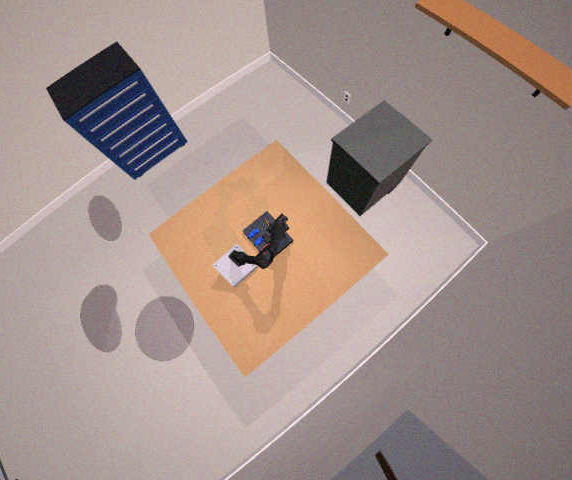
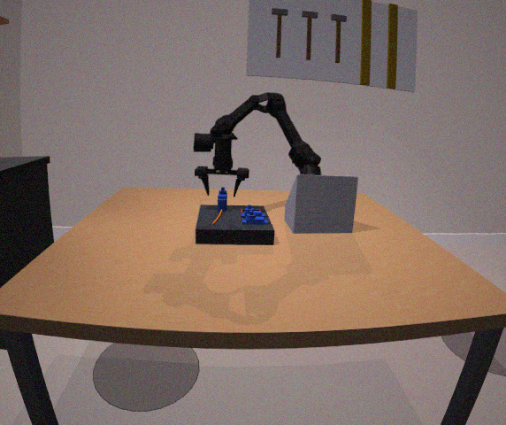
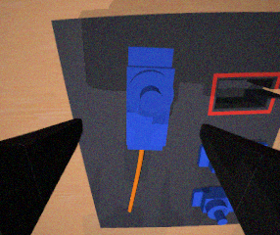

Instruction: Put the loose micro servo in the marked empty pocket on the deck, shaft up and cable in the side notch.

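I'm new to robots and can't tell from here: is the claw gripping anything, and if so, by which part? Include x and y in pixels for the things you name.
Nothing is held: the gripper (image 2: pixel 220 196) (image 3: pixel 142 126) is open above the blue servo (image 2: pixel 222 201) (image 3: pixel 148 117), which stands on the dark deck (image 2: pixel 234 236) (image 3: pixel 106 196).

Your single robot arm (image 1: pixel 277 235) (image 2: pixel 289 130) is matte black all over, with slim, straight links between chunky, rounded joints and a blocky black housing (image 2: pixel 203 142) at the wrist, on the left in the exterior view. Your black parallel-jaw gripper (image 2: pixel 221 196) (image 3: pixel 142 126) has a thin crossbar with a squarish block at each end, each carrying a smooth, wedge-shaped finger that tapers to a narrow, blunt tip.
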